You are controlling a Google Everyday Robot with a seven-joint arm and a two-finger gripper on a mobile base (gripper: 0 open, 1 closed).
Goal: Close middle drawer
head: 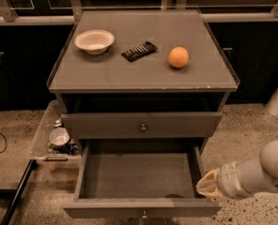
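Note:
The middle drawer [140,175] is pulled far out of the grey cabinet and is empty inside. Its low front panel runs along the bottom of the view, with a small round knob [143,214] at its centre. My gripper [207,186], yellowish at the tip on a pale arm, reaches in from the right. It sits at the drawer's right side wall near the front right corner, touching or nearly touching the wall.
Above it, another drawer [142,125] with a round knob stands slightly out. On the cabinet top [129,74] are a white bowl [94,41], a dark snack packet [139,51] and an orange [178,57]. A low shelf with a cup [59,136] stands at the left.

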